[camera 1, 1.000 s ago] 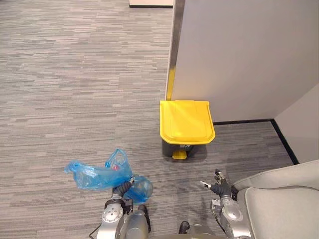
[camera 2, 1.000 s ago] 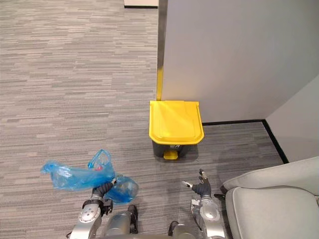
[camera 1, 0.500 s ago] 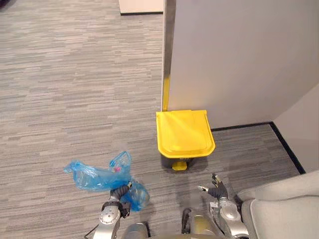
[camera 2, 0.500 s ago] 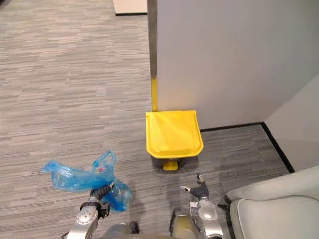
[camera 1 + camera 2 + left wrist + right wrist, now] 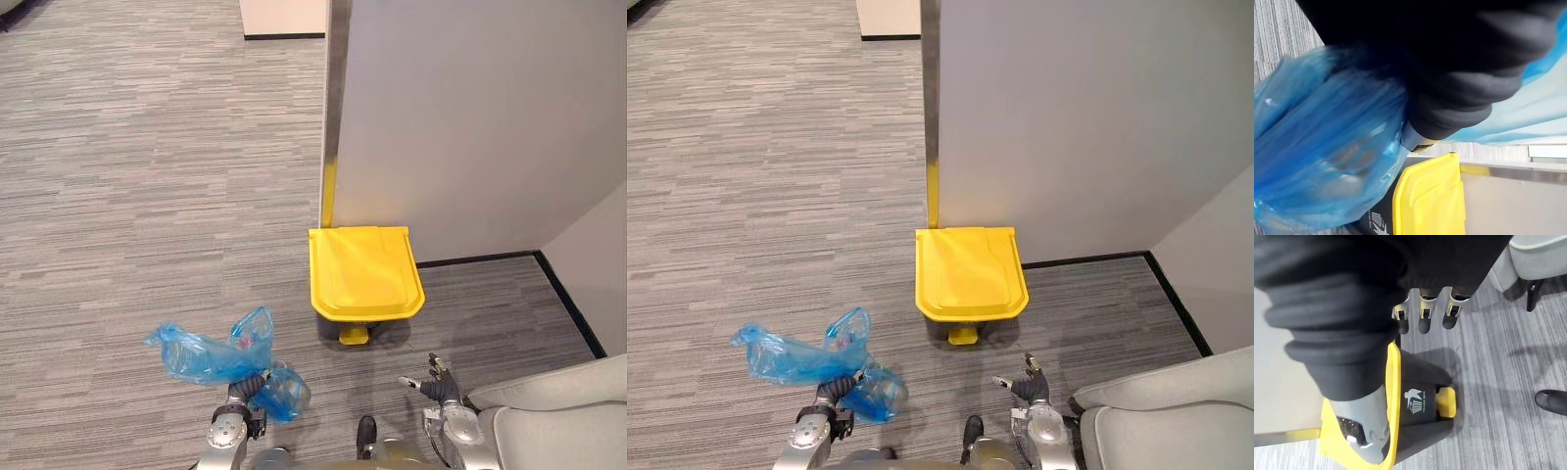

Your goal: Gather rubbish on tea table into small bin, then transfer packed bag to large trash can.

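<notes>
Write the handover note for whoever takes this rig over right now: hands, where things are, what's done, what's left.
Left hand: shut on the neck of the blue bag, which hangs above the carpet with something reddish inside.
Right hand: open and empty, low beside the grey armchair.
The yellow-topped trash can stands closed against the wall, ahead and to the right of the bag, its pedal facing the robot.
Done: the bag is filled and brought near the can.
Left: open the can, probably by the pedal, and drop the bag in.

Grey carpet (image 5: pixel 147 196); yellow-lidded trash can (image 5: pixel 364 276) (lid shut); grey seat (image 5: pixel 554 426)
</notes>
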